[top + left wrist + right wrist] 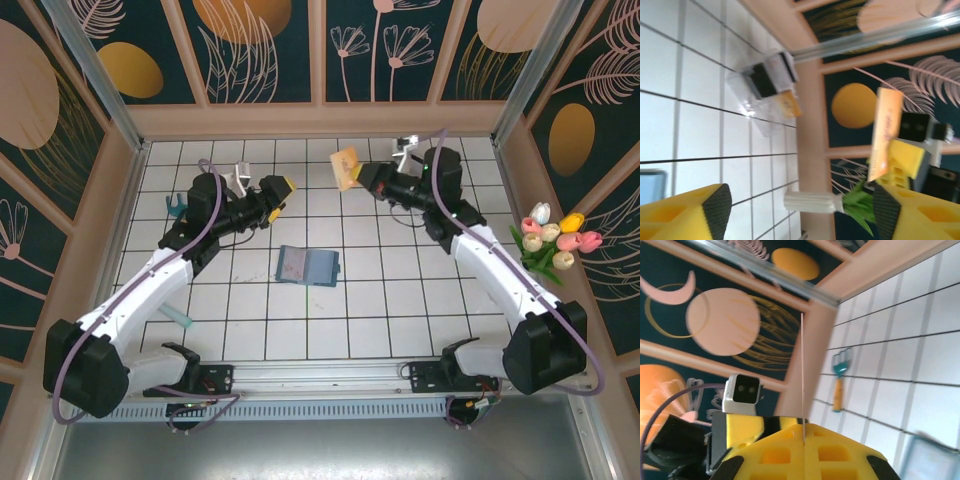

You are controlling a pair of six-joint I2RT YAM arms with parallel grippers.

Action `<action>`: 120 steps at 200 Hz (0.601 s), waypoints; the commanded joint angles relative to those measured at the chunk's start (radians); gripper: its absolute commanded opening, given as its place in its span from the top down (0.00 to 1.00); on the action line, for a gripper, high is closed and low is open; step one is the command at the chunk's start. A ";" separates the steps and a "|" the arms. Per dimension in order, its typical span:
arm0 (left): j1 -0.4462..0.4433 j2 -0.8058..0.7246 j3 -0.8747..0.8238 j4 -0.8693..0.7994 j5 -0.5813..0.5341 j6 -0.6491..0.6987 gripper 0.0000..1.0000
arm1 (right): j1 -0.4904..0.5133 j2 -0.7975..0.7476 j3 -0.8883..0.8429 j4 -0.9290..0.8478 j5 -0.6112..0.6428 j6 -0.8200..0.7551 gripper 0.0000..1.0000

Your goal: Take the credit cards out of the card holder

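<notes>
The tiled table (400, 300) carries the wallet (307, 266), lying open and flat between the arms, untouched. The left gripper (285, 190) hovers beyond it, jaws wide apart and empty. The right gripper (360, 176) is clamped on the orange card (346, 166), held in the air over the far tiles.

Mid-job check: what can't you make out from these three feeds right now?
Cards left in the card holder: too small in the top view, cut off by the left wrist view's edge, blurred in the right wrist view.
Print on the yellow-orange card: blurred in the left wrist view, edge-on in the right wrist view.
Contents of the clear tray: blurred in the left wrist view.
</notes>
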 commanded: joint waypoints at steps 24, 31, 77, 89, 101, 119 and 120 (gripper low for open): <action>0.033 0.044 0.000 -0.197 -0.200 0.168 0.06 | -0.221 0.024 0.026 -0.295 0.039 -0.342 1.00; 0.037 0.049 0.006 -0.204 -0.208 0.198 0.04 | -0.247 0.033 0.022 -0.312 0.053 -0.376 1.00; 0.059 0.130 0.097 -0.285 -0.260 0.377 0.02 | -0.291 0.140 0.129 -0.419 0.220 -0.647 1.00; 0.062 0.153 0.116 -0.290 -0.246 0.398 0.01 | -0.293 0.179 0.157 -0.424 0.217 -0.744 1.00; 0.062 0.175 0.122 -0.264 -0.193 0.409 0.02 | -0.295 0.233 0.202 -0.461 0.230 -0.845 1.00; 0.063 0.211 0.135 -0.231 -0.103 0.419 0.01 | -0.312 0.323 0.289 -0.550 0.230 -1.001 1.00; 0.063 0.214 0.136 -0.231 -0.099 0.419 0.01 | -0.312 0.326 0.293 -0.555 0.229 -1.009 1.00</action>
